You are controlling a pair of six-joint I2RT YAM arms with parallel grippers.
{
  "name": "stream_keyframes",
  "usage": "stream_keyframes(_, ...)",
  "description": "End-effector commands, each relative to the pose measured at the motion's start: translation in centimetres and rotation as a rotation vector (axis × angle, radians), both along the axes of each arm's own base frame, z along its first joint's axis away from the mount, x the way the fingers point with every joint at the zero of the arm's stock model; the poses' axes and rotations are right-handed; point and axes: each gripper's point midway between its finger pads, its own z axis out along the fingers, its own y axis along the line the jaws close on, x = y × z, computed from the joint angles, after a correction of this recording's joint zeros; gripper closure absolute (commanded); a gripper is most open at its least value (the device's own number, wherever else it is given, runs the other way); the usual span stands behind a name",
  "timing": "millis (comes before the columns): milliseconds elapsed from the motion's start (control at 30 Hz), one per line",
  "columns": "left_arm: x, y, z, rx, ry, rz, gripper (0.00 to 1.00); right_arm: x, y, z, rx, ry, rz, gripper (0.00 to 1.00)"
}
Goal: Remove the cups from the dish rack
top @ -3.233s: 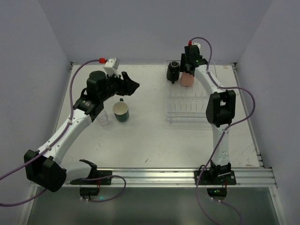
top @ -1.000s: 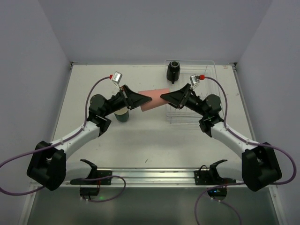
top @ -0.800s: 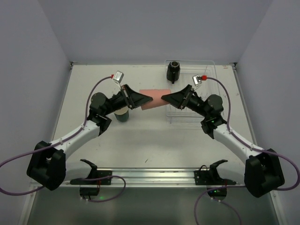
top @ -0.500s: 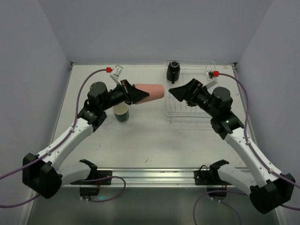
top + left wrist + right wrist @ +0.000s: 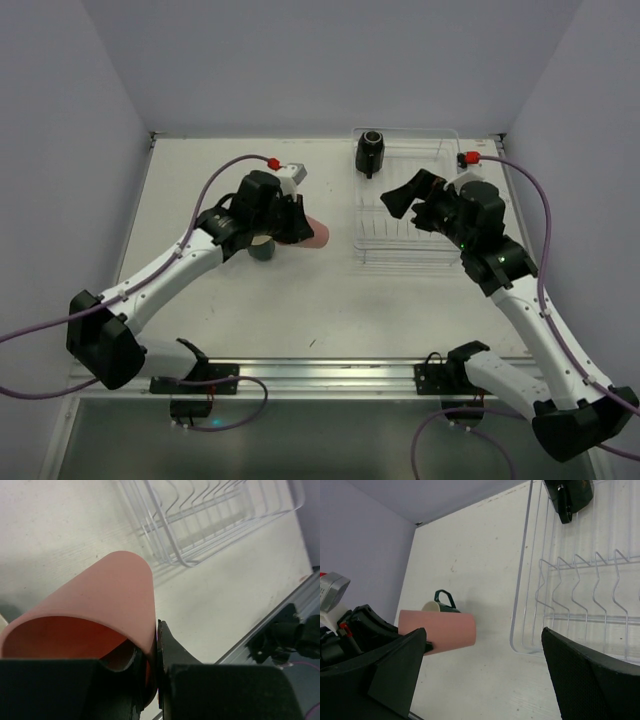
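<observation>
The dish rack [image 5: 400, 238] lies to the right of the salmon tumbler [image 5: 314, 234]. The left gripper [image 5: 292, 226] clamps this tumbler by its rim in the air, long axis about level, base pointing at the rack, just beside the teal cup [image 5: 262, 249]. The black cup [image 5: 371, 152] sits in the rack's far left corner. The right gripper [image 5: 400, 196], spread and empty, is the nearer one to it.

Left pincer [image 5: 297, 225] clamped tight, right pincer [image 5: 395, 198] spread wide, both elbows bent.
</observation>
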Motion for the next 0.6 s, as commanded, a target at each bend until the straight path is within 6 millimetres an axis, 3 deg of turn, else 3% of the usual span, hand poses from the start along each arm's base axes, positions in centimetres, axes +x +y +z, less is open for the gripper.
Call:
stream_keyframes(0, 0.7, 0.8, -0.4, 0.172, -0.041, 0.021, 1.0, 0.2, 0.3, -0.6, -0.023, 0.031, 0.018, 0.01)
stream_keyframes(133, 1.2, -0.1, -2.2, 0.325, -0.037, 0.032, 1.0, 0.3, 0.5, -1.6, -0.03, 0.063, 0.027, 0.01)
stream_keyframes(167, 1.7, 0.1, -3.6, 0.396, -0.028, 0.044, 1.0, 0.3, 0.5, -1.6, -0.031, 0.064, 0.025, 0.01)
stream_keyframes(333, 1.8, -0.5, -5.4, 0.528, -0.009, 0.029, 1.0, 0.3, 0.1, -2.3, -0.05, 0.074, 0.016, 0.01)
stream_keyframes(567, 2.3, 0.7, -7.8, 0.666, 0.019, 0.036, 1.0, 0.7, 0.3, -3.4, -0.066, 0.1, 0.02, 0.01)
